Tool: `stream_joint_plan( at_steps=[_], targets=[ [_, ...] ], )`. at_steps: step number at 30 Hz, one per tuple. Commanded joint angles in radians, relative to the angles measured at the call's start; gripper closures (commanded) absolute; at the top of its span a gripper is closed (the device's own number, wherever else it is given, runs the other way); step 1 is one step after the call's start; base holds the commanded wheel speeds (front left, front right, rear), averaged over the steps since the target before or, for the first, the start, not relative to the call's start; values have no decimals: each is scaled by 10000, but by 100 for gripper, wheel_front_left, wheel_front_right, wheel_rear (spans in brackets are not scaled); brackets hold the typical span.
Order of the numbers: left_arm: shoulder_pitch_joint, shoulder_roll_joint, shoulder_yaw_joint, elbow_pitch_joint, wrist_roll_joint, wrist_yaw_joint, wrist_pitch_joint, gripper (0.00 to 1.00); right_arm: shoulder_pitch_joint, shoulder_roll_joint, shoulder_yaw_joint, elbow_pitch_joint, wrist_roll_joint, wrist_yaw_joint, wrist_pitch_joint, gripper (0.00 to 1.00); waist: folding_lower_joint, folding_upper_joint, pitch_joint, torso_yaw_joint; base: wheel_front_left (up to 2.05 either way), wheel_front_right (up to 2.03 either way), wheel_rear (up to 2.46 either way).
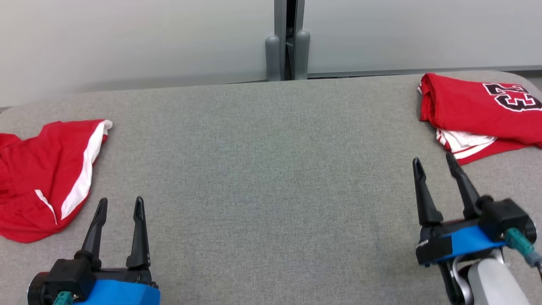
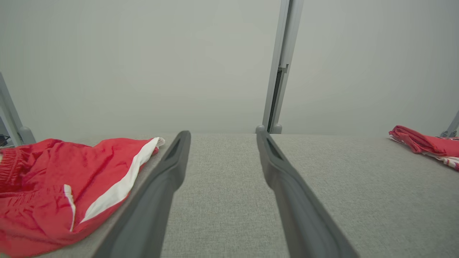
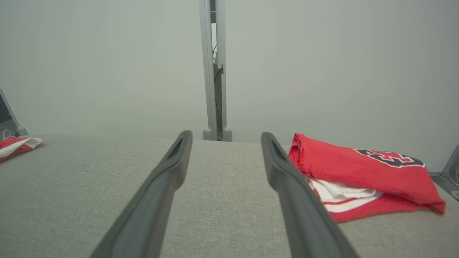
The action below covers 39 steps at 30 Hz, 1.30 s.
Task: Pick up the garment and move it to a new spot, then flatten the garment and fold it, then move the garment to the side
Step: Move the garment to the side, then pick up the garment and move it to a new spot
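Black numerals (image 1: 512, 98) on jersey (image 1: 457, 106), head view

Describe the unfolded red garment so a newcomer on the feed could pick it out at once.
Start from the grey fabric table. At its left edge lie the red shorts, rumpled. A broad white side stripe marks them; the red jersey at far right is folded and bears a black number.
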Motion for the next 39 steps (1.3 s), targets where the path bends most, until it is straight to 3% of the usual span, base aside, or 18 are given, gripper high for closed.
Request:
stream_joint_plan(
  at_steps=[1,12,27,32,39],
  targets=[
    [147,31,6,32,-63,48,7,0,274,100,-58,-125,-16,-3,-19,0,2,0,-183,35,0,0,0],
    [691,34,-183,264,-172,153,7,0,1691,857,-357,-581,-288,-3,-17,0,2,0,-860,117,0,0,0],
    [595,32,-216,373,-173,172,7,0,1946,1102,-302,-656,-342,-3,-18,0,2,0,-865,275,0,0,0],
    [447,32,-87,343,-78,210,8,0,1812,1132,-195,-734,-361,-3,-16,0,2,0,-728,649,0,0,0],
    [173,30,185,254,20,218,7,0,1511,1154,-24,-755,-413,-3,-13,0,2,0,-435,1719,0,0,0]
  ],
)
